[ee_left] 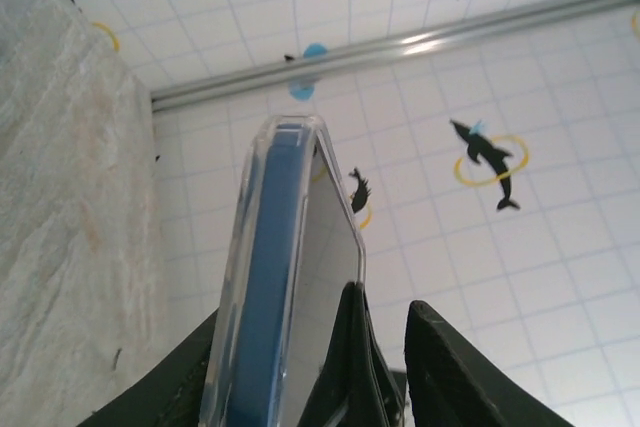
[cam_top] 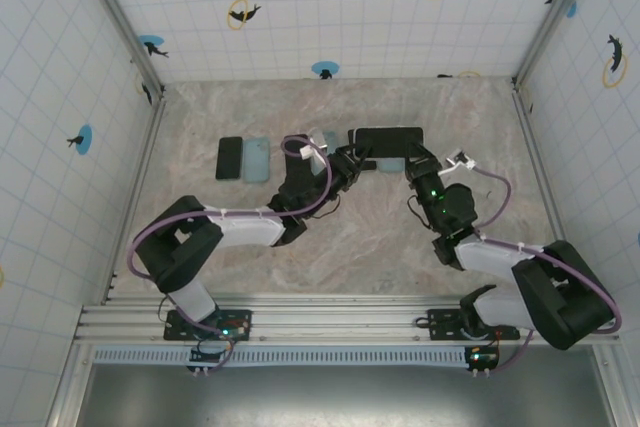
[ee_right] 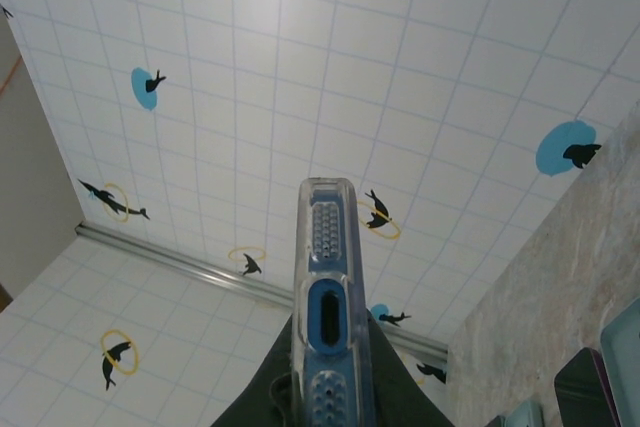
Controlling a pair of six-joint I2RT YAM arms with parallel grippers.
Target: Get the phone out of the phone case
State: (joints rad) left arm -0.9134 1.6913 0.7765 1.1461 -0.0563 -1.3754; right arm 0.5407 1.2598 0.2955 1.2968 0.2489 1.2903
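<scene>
Right wrist: my right gripper [ee_right: 325,392] is pinching the case [ee_right: 325,247], with the phone [ee_left: 268,287] sitting inside it, raised in the air. Left gripper [ee_left: 320,352] is straddling the case edge; can't tell if it's gripping. Separation is just starting, I reckon. Next move is needing purchase on the case lip.

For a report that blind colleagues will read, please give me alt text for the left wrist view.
A clear phone case holding a blue phone stands edge-on between the dark fingers of the left gripper. Behind it are a white tiled wall with dolphin stickers and a metal rail; the marbled table lies at the left.
</scene>
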